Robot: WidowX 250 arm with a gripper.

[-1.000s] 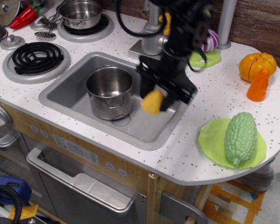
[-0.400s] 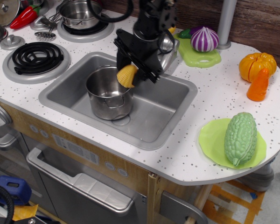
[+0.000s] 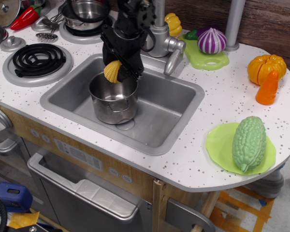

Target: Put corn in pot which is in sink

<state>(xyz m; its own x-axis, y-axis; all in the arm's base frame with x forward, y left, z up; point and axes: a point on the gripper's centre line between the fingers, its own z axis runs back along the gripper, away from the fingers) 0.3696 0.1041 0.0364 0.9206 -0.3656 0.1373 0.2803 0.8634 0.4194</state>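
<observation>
The corn [image 3: 112,71], a stubby yellow ribbed piece, is held in my black gripper [image 3: 117,69], which is shut on it. It hangs just above the open top of the pot [image 3: 114,98], over its far rim. The pot is a straight-sided shiny steel one with small side handles and stands upright in the left half of the grey sink [image 3: 169,111]. My arm comes down from the top of the view and hides part of the sink's back edge.
The grey faucet [image 3: 166,46] stands behind the sink, right of my arm. A black coil burner [image 3: 36,59] lies left. A steel pan [image 3: 83,14] sits at the back. An orange pumpkin [image 3: 266,67] and a green gourd on a plate [image 3: 249,142] are at the right.
My gripper has carried the corn from the right half of the sink back and to the left, and it now hangs over the pot's opening.
</observation>
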